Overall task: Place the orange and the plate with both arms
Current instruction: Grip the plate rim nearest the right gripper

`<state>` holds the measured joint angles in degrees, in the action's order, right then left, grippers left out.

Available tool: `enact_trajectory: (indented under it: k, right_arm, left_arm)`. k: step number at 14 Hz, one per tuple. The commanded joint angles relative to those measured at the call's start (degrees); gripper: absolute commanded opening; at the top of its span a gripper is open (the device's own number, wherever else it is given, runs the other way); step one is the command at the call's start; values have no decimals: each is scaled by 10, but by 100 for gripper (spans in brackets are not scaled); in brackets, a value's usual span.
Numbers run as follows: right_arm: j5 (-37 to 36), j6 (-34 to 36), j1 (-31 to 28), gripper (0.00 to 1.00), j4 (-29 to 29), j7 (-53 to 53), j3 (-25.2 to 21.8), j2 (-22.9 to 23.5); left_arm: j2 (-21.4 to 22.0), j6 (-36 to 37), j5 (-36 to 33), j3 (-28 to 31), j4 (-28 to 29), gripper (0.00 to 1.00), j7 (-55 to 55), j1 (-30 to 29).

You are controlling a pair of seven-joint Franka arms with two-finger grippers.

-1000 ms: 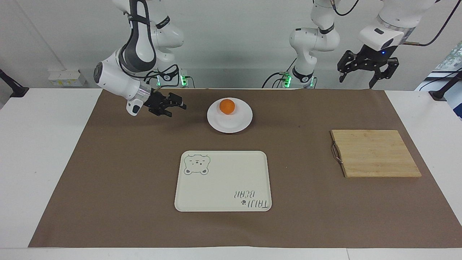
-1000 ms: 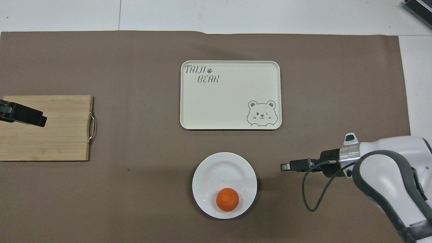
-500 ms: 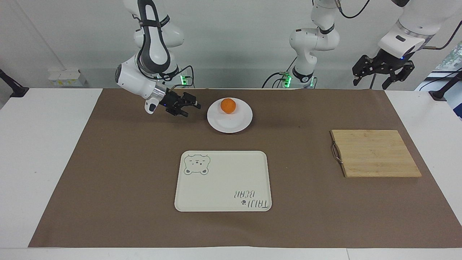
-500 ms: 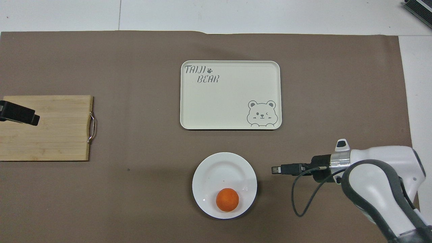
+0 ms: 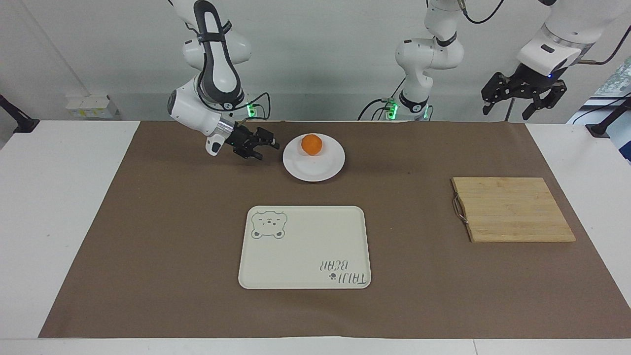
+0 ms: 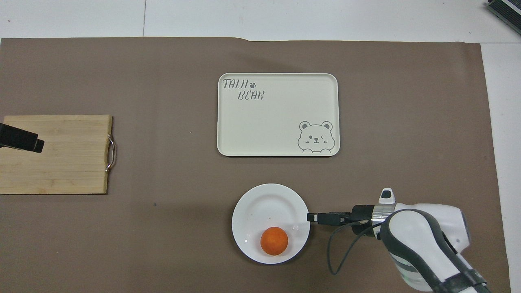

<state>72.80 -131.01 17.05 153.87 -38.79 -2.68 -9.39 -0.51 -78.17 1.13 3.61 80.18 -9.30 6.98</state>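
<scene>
The orange (image 5: 311,144) (image 6: 274,241) lies on the white plate (image 5: 315,170) (image 6: 264,201), on the part of it nearest the robots. The plate rests on the brown mat close to the robots' edge. My right gripper (image 5: 269,148) (image 6: 311,217) is open and empty. It is low over the mat, with its tips right at the plate's rim on the right arm's side. My left gripper (image 5: 507,112) (image 6: 24,140) is open and empty. It hangs high at the left arm's end of the table, over the wooden cutting board (image 5: 512,209) (image 6: 61,162).
A cream rectangular tray with a bear drawing (image 5: 305,236) (image 6: 276,122) lies empty on the mat, farther from the robots than the plate. The cutting board has a metal handle facing the middle. A brown mat (image 5: 172,246) covers most of the white table.
My right gripper has moved along the mat toward the plate and now reaches its rim. My left gripper has shifted slightly toward the left arm's end. Orange and plate have not moved.
</scene>
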Motion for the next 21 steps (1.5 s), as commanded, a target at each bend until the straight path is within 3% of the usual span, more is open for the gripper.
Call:
enact_trajectory:
  k: [1,5,9,16,18,21]
  right_arm:
    - [44,-15,13,100,7,-34,2,11]
    - [63,-19,19,100,20,-36,3,13]
    - [130,-62,76,100,22,-38,3,15]
    - [130,-67,79,100,22,-43,3,15]
    - [130,-67,79,81,22,-41,3,16]
    - [130,-68,79,66,22,-38,3,17]
  left_arm:
    - [3,11,5,-4,-5,100,-7,-8]
    - [3,11,5,-4,-5,100,-7,-8]
    - [3,11,5,-4,-5,100,-7,-8]
    - [3,11,5,-4,-5,100,-7,-8]
    - [3,11,5,-4,-5,100,-7,-8]
    - [3,11,5,-4,-5,100,-7,-8]
